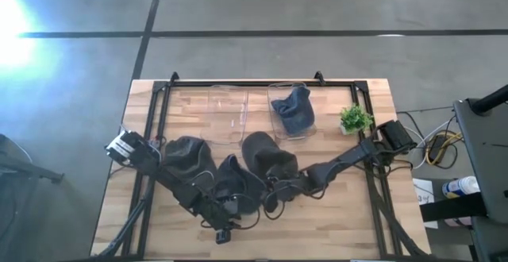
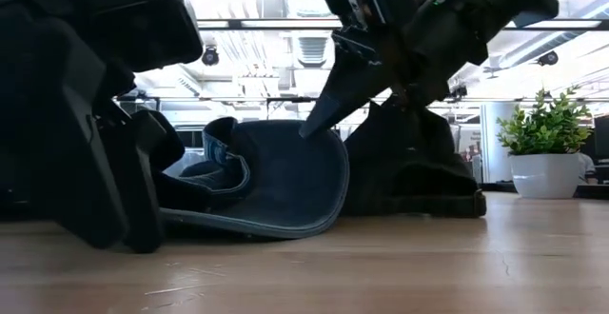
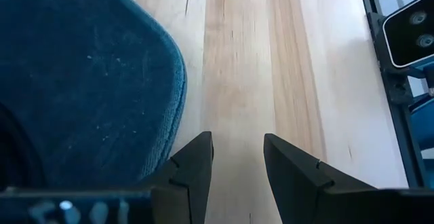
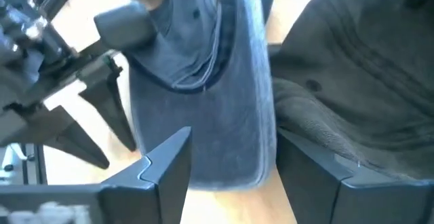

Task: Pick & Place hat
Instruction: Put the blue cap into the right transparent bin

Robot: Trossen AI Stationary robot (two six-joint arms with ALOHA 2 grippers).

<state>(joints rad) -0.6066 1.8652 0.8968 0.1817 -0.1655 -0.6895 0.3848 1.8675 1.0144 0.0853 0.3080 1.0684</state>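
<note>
Your right claw hangs with fingers apart over the blue hat's brim, your left claw likewise apart beside it on the pale wooden surface, a potted plant at its edge, grey concrete floor beyond, no legible writing.

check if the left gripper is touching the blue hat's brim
Apart. The left wrist view shows the left gripper open over bare wood, with a strip of table visible between its fingers and the blue hat brim edge beside them.
</note>
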